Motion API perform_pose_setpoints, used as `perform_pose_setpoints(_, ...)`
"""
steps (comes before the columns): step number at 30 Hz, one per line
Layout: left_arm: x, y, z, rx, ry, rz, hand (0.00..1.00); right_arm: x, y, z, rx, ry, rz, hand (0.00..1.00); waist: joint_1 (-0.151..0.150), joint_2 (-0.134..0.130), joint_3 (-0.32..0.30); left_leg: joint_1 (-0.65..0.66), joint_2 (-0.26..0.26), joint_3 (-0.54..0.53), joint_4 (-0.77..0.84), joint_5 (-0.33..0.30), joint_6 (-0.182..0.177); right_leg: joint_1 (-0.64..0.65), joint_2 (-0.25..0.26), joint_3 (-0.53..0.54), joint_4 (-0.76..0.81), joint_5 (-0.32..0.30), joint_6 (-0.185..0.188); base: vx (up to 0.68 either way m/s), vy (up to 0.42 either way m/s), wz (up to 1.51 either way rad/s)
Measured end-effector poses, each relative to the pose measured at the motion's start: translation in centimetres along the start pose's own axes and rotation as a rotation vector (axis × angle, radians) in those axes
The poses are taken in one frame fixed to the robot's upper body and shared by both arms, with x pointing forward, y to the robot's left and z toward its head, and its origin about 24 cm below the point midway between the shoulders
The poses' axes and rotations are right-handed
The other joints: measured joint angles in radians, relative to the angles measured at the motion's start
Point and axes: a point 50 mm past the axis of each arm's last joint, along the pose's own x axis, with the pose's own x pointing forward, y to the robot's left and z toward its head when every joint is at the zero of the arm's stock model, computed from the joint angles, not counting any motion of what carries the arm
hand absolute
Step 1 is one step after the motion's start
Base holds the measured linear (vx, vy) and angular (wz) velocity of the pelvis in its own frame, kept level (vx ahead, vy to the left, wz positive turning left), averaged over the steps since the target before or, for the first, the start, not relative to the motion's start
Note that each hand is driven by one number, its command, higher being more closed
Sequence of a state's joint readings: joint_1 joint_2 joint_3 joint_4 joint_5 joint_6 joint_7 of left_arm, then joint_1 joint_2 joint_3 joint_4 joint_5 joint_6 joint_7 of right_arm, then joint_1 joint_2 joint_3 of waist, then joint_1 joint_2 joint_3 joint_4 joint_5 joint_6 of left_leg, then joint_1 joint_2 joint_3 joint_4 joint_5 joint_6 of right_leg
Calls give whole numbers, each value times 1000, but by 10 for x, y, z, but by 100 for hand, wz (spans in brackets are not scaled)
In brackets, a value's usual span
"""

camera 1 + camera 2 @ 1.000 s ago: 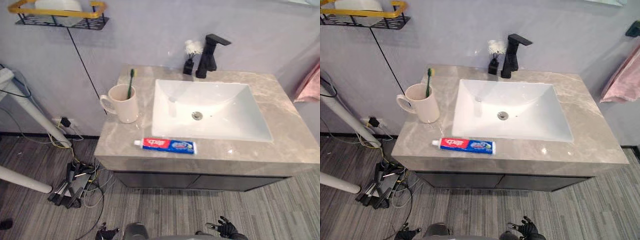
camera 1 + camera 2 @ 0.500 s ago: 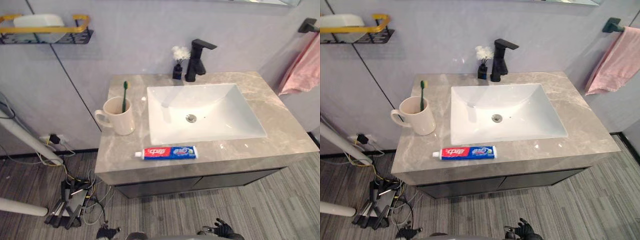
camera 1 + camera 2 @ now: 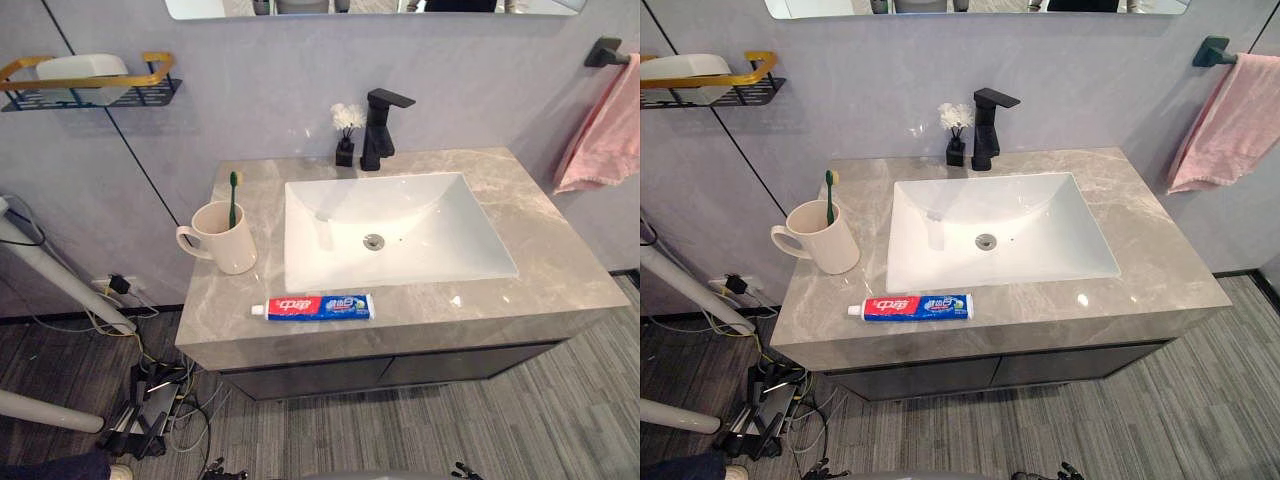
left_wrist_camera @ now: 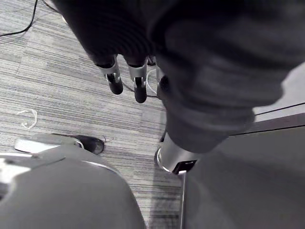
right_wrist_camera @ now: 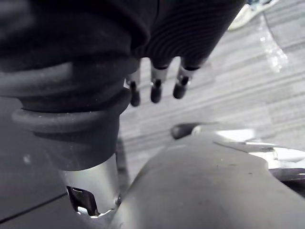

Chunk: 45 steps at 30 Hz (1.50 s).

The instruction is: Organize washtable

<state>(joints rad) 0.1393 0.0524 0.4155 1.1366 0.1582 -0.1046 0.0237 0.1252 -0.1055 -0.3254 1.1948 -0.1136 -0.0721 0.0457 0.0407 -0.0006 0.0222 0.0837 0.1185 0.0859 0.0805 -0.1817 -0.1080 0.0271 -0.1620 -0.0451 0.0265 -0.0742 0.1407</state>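
Observation:
On the grey marble washtable (image 3: 560, 270), a red and blue toothpaste tube (image 3: 313, 307) lies along the front edge, before the white sink (image 3: 395, 232). Left of the sink stands a cream mug (image 3: 222, 238) holding a green toothbrush (image 3: 233, 195). At the back are a black faucet (image 3: 378, 128) and a small black vase of white flowers (image 3: 346, 132). My left hand (image 4: 114, 78) and my right hand (image 5: 156, 83) hang low at my sides over the floor, close in front of the washtable. Both have relaxed, straight fingers and hold nothing.
A pink towel (image 3: 605, 130) hangs on the wall at the right. A black and yellow wall shelf (image 3: 85, 85) with a white object is at upper left. White stand legs (image 3: 60, 290) and tangled cables (image 3: 150, 410) lie on the floor at left.
The whole picture has shifted: the camera moved, so more of the mirror and towel now shows. My hands have sunk almost out of the eye views. Nothing on the washtable moved.

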Motion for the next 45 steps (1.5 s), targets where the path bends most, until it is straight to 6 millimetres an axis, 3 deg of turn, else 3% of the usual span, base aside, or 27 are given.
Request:
perform_pose_setpoints(9, -2, -13, -3, 18, -19, -56, 0, -5, -10, -17, 120, 15, -64, 0, -2, 35, -4, 26, 0, -21, -4, 0, 0, 75, -1, -60, -66, 27, -3, 18, -1, 10)
perform_pose_setpoints(16, -2, -11, -6, 31, -5, -63, 0, -5, -10, -18, 144, 18, -63, 0, -10, 33, -4, 26, 0, -15, -2, 6, -2, 74, -1, -59, -83, 48, -2, -58, -7, -3)
perform_pose_setpoints(22, -9, 19, -35, -252, 106, 76, 0, -6, -16, -21, 200, 26, -87, 0, -25, 46, -10, 11, 0, -31, -15, 25, -5, 74, 0, -76, -89, 53, -1, -46, -22, 8)
perform_pose_setpoints(24, -8, 42, -29, -325, 71, 156, 0, -6, -17, -24, 219, 37, -95, 0, -23, 47, -10, -2, -2, -59, -29, 41, -5, 75, -2, -101, -88, 52, -1, -29, -32, 45)
perform_pose_setpoints(25, -7, 70, -12, -378, -2, 244, 0, -7, -18, -25, 225, 39, -99, 0, -24, 49, -8, -12, -7, -93, -45, 62, -5, 76, -6, -137, -85, 52, -1, 5, -36, 62)
perform_pose_setpoints(29, -17, 138, 48, -527, -260, 463, 0, -8, -25, -27, 220, 42, -115, 0, -3, 62, -7, -38, -24, -162, -46, 88, 0, 93, -19, -203, -80, 49, -1, -34, -18, 59)
perform_pose_setpoints(31, -43, 168, 114, -504, -558, 575, 0, -11, -28, -31, 213, 39, -126, 0, 30, 77, -7, -44, -35, -193, -46, 99, 5, 97, -31, -234, -51, 32, 4, -91, -2, 50)
perform_pose_setpoints(33, -74, 176, 156, -500, -783, 642, 0, -12, -26, -33, 212, 36, -125, 0, 37, 75, -17, -68, -47, -223, -45, 103, 7, 93, -44, -262, -23, 2, 13, -84, -7, 57)
perform_pose_setpoints(34, -104, 176, 185, -496, -966, 685, 0, -12, -25, -34, 212, 31, -124, 0, 45, 75, -26, -76, -53, -246, -45, 107, 11, 90, -53, -288, 1, -12, 15, -41, -1, 59)
perform_pose_setpoints(35, -136, 172, 205, -468, -1130, 750, 0, -13, -24, -34, 202, 25, -122, 0, 56, 66, -34, -74, -61, -255, -44, 111, 13, 91, -63, -297, 22, -23, 20, -44, 6, 48)
perform_pose_setpoints(37, -173, 160, 222, -430, -1313, 822, 0, -13, -22, -34, 177, 21, -114, 0, 58, 65, -48, -74, -73, -272, -39, 120, 15, 92, -76, -313, 45, -31, 23, 10, 23, 28)
perform_pose_setpoints(40, -216, 127, 239, -336, -1545, 843, 0, -13, -22, -31, 161, 7, -110, 0, 73, 73, -58, -70, -83, -280, -30, 125, 18, 93, -87, -320, 57, -32, 24, 26, 29, 19)
perform_pose_setpoints(42, -243, 97, 252, -254, -1714, 759, 0, -13, -21, -31, 160, 3, -109, 0, 81, 75, -66, -67, -83, -280, -29, 125, 18, 95, -87, -320, 59, -32, 24, -15, 4, -1)
perform_pose_setpoints(43, -260, 71, 257, -191, -1839, 639, 0, -13, -21, -27, 155, -16, -107, 0, 78, 68, -69, -67, -83, -278, -29, 127, 19, 95, -87, -317, 60, -32, 23, 0, 0, 0)
perform_pose_setpoints(45, -277, 37, 261, -93, -1956, 428, 0, -13, -20, -25, 134, -26, -100, 0, 74, 69, -75, -59, -82, -273, -30, 128, 20, 95, -87, -312, 63, -33, 22, -34, 6, -9)
